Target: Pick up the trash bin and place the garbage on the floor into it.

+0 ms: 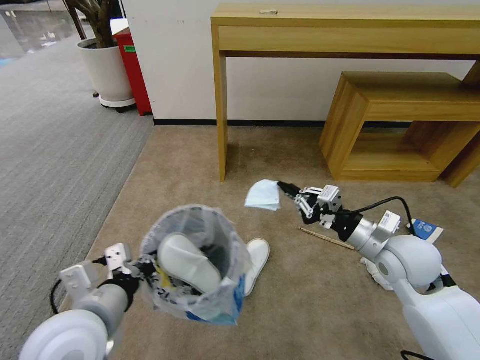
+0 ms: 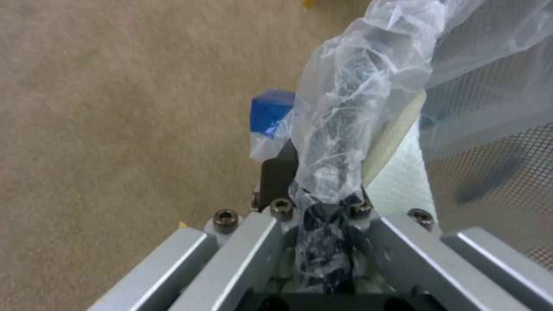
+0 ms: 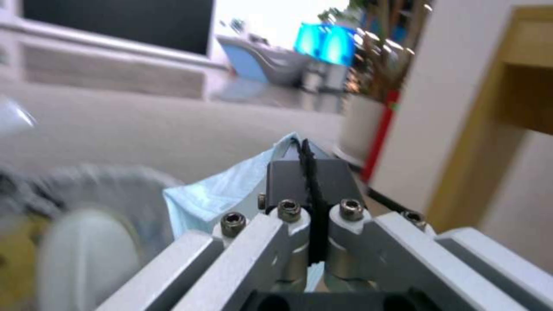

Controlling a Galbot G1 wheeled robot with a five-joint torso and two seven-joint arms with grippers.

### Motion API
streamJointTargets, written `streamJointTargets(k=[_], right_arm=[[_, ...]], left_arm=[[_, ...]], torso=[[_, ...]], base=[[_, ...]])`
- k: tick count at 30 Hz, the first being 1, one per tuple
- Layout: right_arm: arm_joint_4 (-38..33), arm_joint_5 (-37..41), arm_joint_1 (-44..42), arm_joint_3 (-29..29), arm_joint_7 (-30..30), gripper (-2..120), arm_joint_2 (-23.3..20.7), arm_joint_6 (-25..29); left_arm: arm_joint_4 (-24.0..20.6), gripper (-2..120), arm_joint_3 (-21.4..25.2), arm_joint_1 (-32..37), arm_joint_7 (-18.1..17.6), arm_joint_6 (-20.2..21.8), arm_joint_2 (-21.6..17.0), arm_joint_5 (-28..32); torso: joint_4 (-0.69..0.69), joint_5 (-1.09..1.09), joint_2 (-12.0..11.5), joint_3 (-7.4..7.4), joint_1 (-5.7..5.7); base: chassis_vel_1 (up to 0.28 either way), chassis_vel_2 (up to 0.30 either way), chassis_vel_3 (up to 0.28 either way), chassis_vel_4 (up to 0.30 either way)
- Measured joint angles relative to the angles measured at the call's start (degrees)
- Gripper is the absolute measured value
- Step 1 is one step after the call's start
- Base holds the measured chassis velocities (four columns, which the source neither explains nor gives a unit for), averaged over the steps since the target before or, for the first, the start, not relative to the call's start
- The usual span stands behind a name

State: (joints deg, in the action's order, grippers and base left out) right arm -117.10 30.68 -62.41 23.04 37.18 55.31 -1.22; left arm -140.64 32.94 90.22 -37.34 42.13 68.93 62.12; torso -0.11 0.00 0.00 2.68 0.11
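Crinkled clear plastic lines the trash bin (image 1: 200, 260), which hangs tilted above the floor (image 1: 310, 300), its rim clenched by the left gripper (image 1: 142, 270) at the lower left of the head view. One white slipper (image 1: 187, 262) sits inside the bin, toe up; a second slipper (image 1: 257, 260) lies on the beige carpet, partly hidden behind the bin.

To the right, the right gripper (image 1: 287, 189) reaches out above the carpet with its black fingertips pressed together on the corner of a pale blue tissue (image 1: 263, 195), which hangs from the jaws near the leg of a wooden table (image 1: 220, 100). A thin stick (image 1: 327, 239) lies on the carpet just below that arm, and a blue-and-white wrapper (image 1: 425, 230) rests farther right.

From the left wrist view, the left gripper (image 2: 322, 190) shows its fingers closed tight on a twisted fold of the bin's bag (image 2: 351, 108), with dark mesh wall beside it and a blue patch of the bag's lower part beyond.

From the right wrist view, the right gripper (image 3: 308, 166) shows both black pads shut flat together, the tissue (image 3: 224, 198) trailing from between them, and the bin (image 3: 86, 233) with its slipper blurred below. A potted plant (image 1: 105, 55) and a red box (image 1: 132, 65) stand by the wall.
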Motion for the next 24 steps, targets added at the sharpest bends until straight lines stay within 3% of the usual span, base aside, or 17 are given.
streamJointTargets(k=[8, 15, 24], right_arm=[[2.81, 2.74, 5.29, -9.03, 3.85, 0, 1.67, 1.65], [5.39, 2.12, 7.94, -14.39, 5.17, 0, 3.26, 2.13], [7.39, 0.96, 9.13, -17.13, 6.37, 0, 3.33, 3.38]], left_arm=[[2.96, 0, -6.12, -1.74, 3.44, 0.00, -0.12, -3.11], [4.19, 0, -7.32, -3.03, 4.72, 0.00, -0.12, -3.13], [4.47, 0, -7.49, -3.64, 5.46, 0.00, 0.12, -3.27]], torso=[[0.00, 0.00, 0.00, 0.00, 0.00], [0.00, 0.00, 0.00, 0.00, 0.00], [0.00, 0.00, 0.00, 0.00, 0.00]], base=[[0.000, 0.000, 0.000, 0.000], [0.000, 0.000, 0.000, 0.000], [0.000, 0.000, 0.000, 0.000]])
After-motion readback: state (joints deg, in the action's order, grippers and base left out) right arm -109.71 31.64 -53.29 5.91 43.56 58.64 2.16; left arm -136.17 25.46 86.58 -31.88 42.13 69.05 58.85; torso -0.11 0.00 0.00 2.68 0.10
